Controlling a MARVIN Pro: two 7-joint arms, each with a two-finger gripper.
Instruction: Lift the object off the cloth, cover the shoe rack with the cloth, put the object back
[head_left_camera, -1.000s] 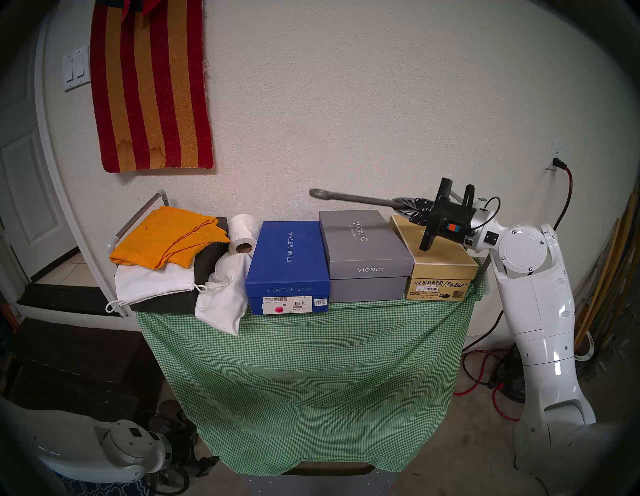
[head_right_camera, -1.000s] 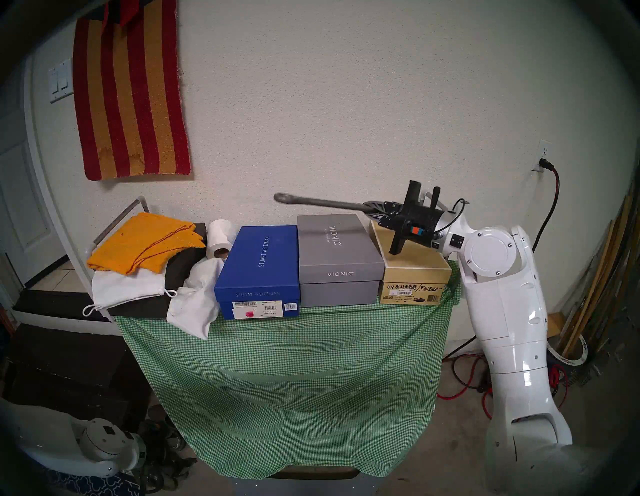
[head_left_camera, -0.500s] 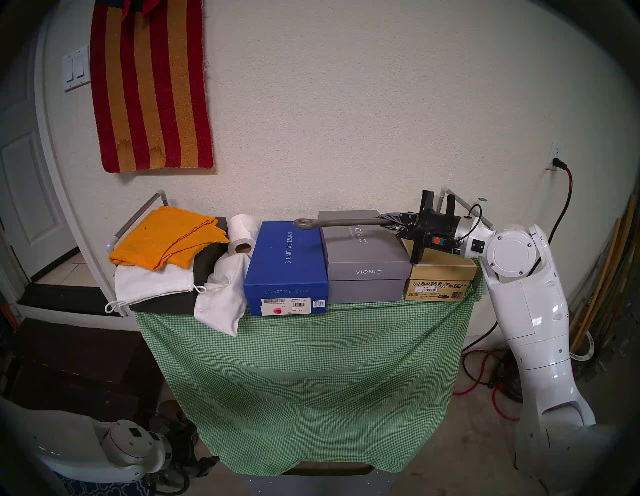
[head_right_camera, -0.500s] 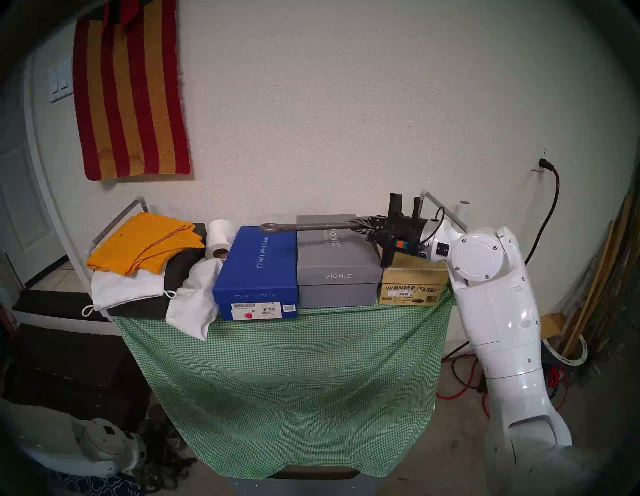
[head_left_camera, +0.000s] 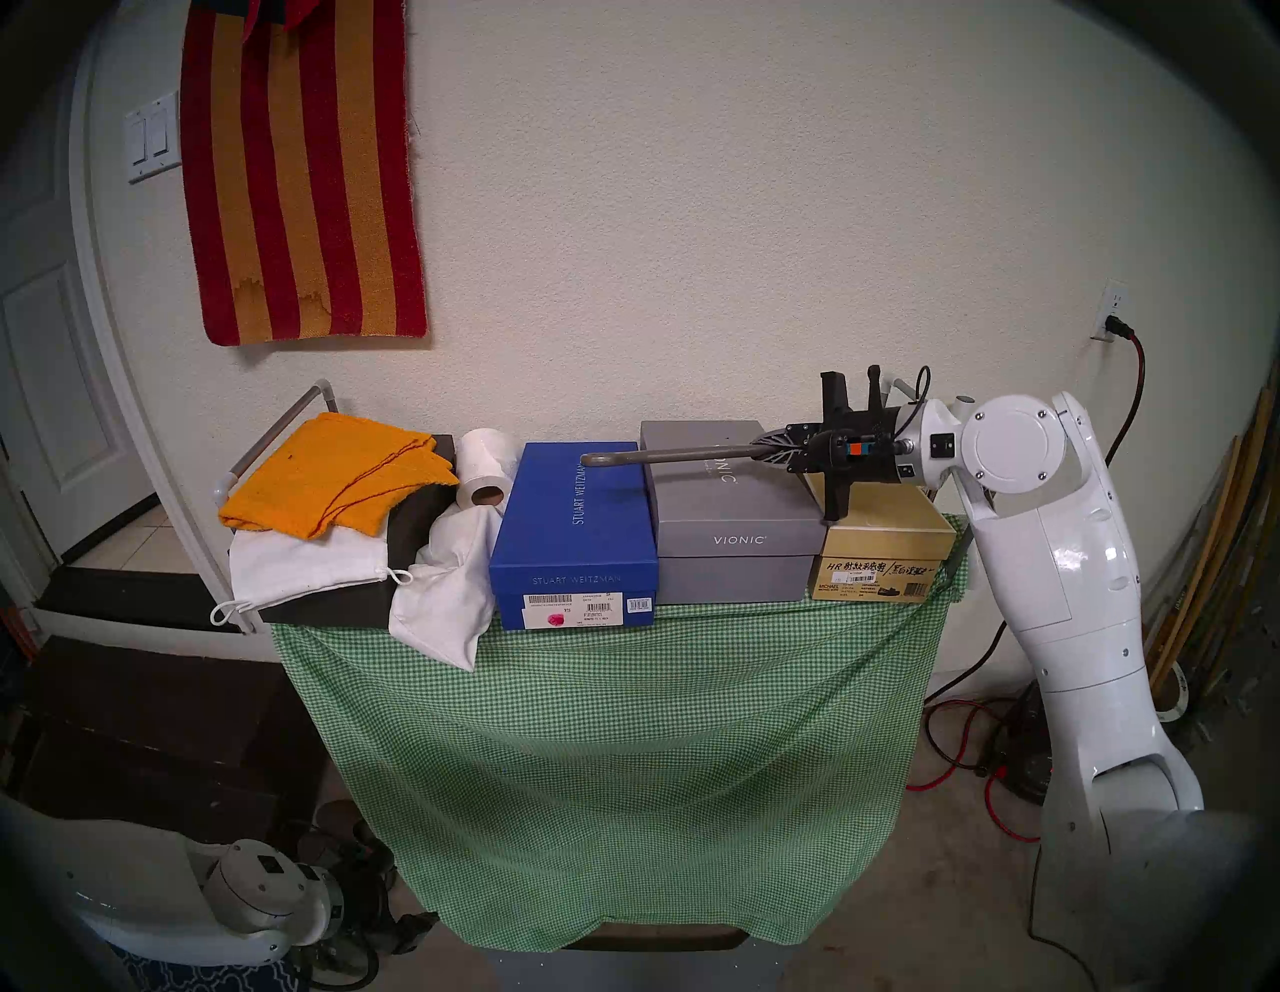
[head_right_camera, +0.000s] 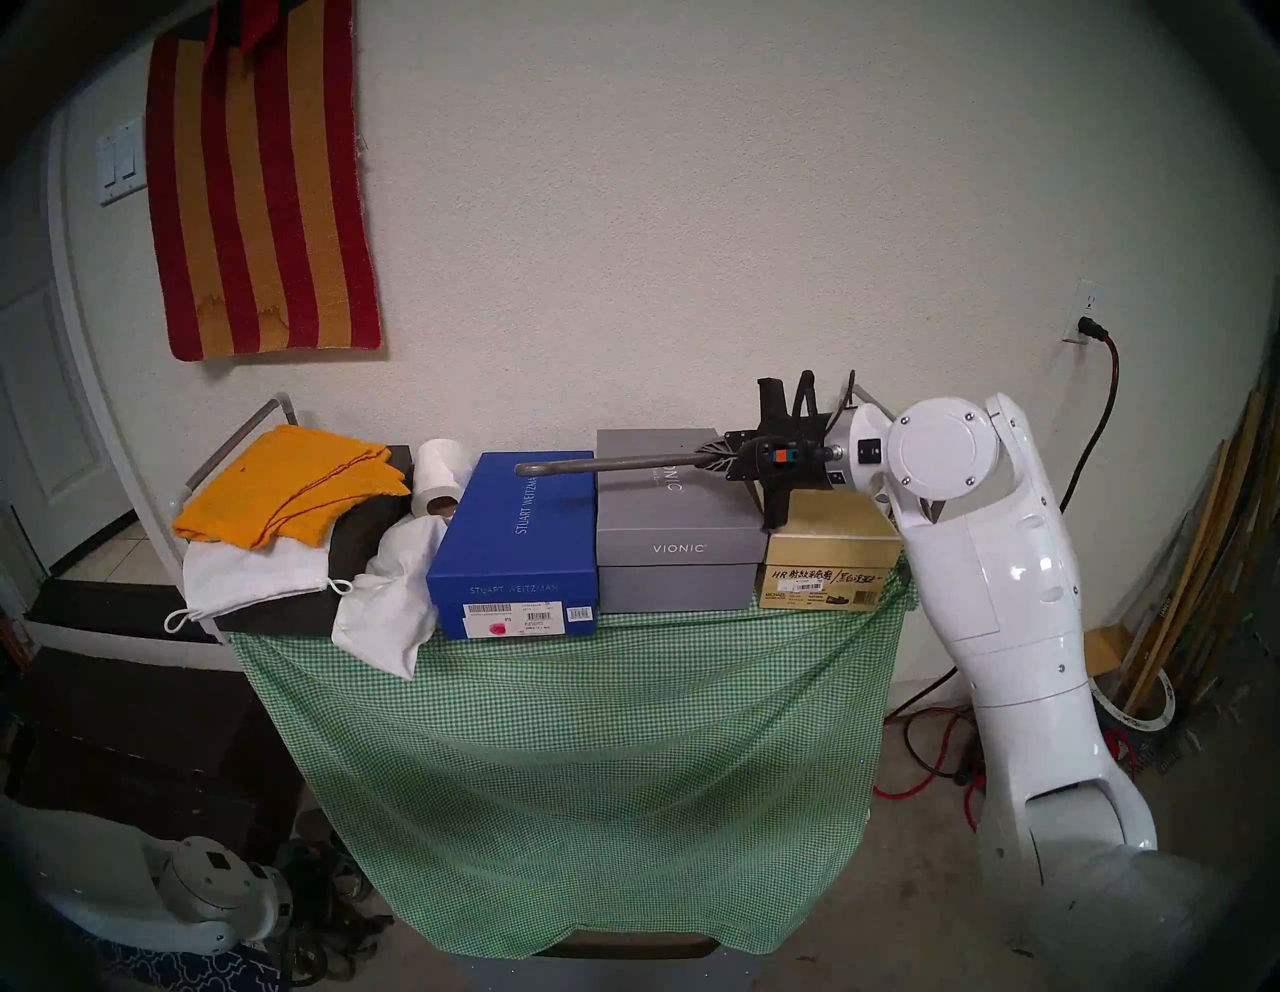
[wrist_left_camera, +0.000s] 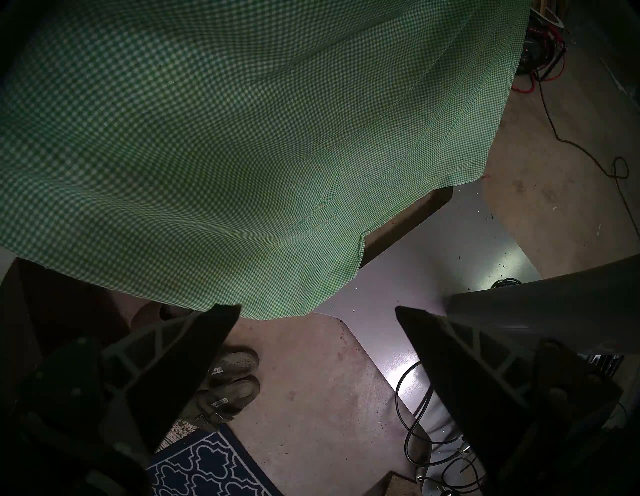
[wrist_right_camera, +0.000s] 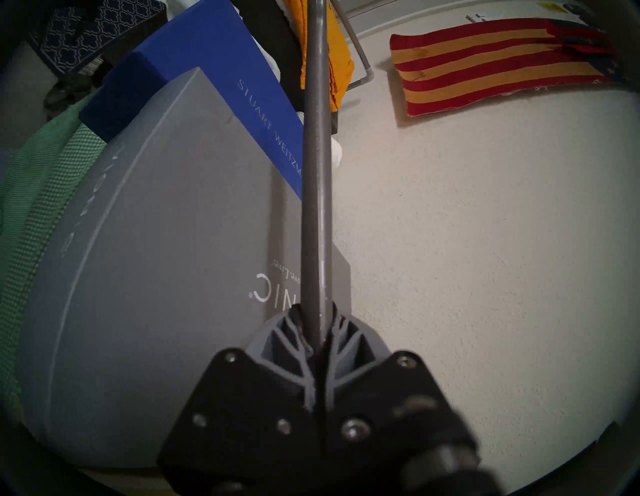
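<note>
Cream wall behind, concrete floor below; gingham cloth (head_left_camera: 623, 776) drapes shoe rack (head_left_camera: 277, 433) front, right tool (head_left_camera: 786, 452) clenched on metal bar (head_left_camera: 682, 455) held level just over shoebox-topped surface, left tool (wrist_left_camera: 317, 311) released, low.

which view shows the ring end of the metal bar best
Head stereo left: the metal bar runs from the right gripper to its ring end over the blue box. Head stereo right nearly matches; right wrist crops the ring; left wrist misses it.

Head pair faces the shoe rack (head_left_camera: 277, 429); wrist views look close along their hands
</note>
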